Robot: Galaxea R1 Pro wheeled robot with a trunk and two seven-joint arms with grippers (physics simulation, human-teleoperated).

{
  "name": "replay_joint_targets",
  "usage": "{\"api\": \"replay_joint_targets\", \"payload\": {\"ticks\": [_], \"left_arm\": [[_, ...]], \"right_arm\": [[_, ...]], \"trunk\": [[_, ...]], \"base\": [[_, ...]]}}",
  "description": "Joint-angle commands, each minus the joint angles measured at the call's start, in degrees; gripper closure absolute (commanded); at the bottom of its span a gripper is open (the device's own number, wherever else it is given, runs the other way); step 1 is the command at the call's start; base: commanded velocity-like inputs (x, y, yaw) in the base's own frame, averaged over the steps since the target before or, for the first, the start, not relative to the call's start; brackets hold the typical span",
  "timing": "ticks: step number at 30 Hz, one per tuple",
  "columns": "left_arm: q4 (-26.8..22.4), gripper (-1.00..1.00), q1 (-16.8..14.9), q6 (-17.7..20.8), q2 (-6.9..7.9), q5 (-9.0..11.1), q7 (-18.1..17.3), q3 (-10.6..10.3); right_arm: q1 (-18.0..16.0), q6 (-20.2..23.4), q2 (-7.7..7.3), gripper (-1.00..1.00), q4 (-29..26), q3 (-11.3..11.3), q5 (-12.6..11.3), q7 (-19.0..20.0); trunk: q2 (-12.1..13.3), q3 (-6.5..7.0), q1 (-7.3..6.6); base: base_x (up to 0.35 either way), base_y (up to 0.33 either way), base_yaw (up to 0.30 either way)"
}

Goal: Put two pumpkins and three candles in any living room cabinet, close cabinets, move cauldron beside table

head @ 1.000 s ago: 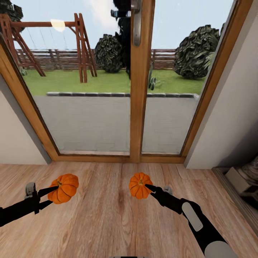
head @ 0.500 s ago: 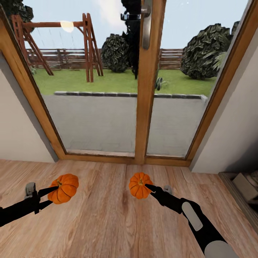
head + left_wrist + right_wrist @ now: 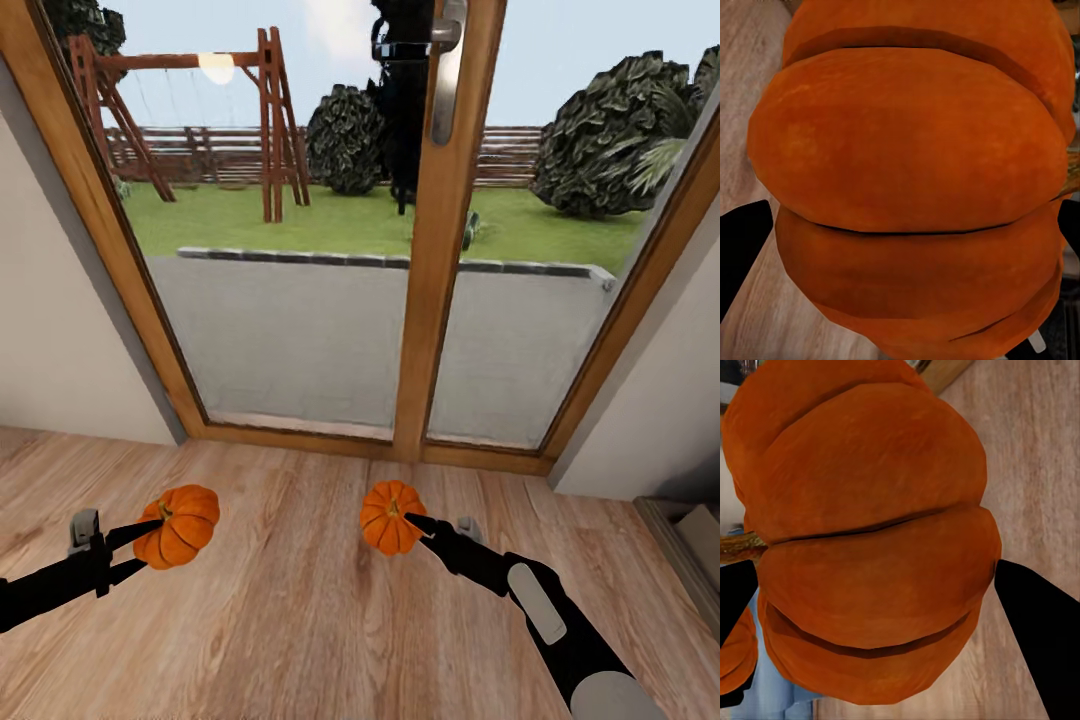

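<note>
1. Holding a pumpkin in each arm, I see the left pumpkin [image 3: 178, 525] clamped at its stem end in the left gripper [image 3: 150, 545], jaws closed on it, up off the wooden floor [image 3: 300, 620].
2. The right pumpkin [image 3: 391, 517] sits the same way in the right gripper [image 3: 425, 528], jaws closed on it, near the middle of my head view.
3. Both are squat, ribbed and bright orange with deep creases between the lobes; up close, the left one [image 3: 915, 187] and the right one [image 3: 870, 547] each sit between black fingers [image 3: 1039, 637].
4. The floor is light plank wood.
5. Ahead stands a wood-framed glass door [image 3: 440, 250] with a metal handle [image 3: 447, 70].
6. Outside lie a paved patio [image 3: 290, 330], lawn, a swing frame [image 3: 270, 120] and bushes [image 3: 620, 140].
</note>
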Motion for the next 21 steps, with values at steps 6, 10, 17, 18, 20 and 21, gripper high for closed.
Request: {"api": "replay_joint_targets", "payload": {"ticks": [6,10,17,18,20,21], "left_arm": [[-0.01,1.00,-0.01,-0.06,0.00,-0.06,0.14,0.00],[-0.01,1.00,-0.01,-0.06,0.00,-0.06,0.20,0.00],[-0.01,1.00,0.00,-0.09,0.00,-0.06,0.21,0.00],[-0.01,1.00,0.00,-0.08,0.00,-0.06,0.21,0.00],[-0.01,1.00,-0.01,-0.11,0.00,-0.10,0.21,0.00],[-0.01,1.00,0.01,-0.12,0.00,-0.12,0.21,0.00]], "right_arm": [[0.00,-0.57,-0.02,1.00,0.01,-0.04,-0.11,0.14],[0.00,-1.27,-0.02,1.00,0.01,0.06,-0.13,0.14],[0.00,-1.40,-0.02,1.00,0.01,0.09,-0.14,0.14],[0.00,-1.42,-0.02,1.00,0.01,0.09,-0.14,0.14],[0.00,-1.44,-0.02,1.00,0.01,0.09,-0.12,0.14],[0.00,-1.46,-0.02,1.00,0.01,0.09,-0.11,0.14]], "trunk": [[2.42,0.54,-1.32],[4.02,1.06,-2.20],[6.83,2.76,-3.74],[7.23,3.02,-3.96],[8.03,3.54,-4.40],[8.44,3.80,-4.62]], "base": [[0.000,0.000,0.090],[0.000,0.000,0.072],[0.000,0.000,0.138],[0.000,0.000,0.156],[0.000,0.000,0.157],[0.000,0.000,0.159]]}}
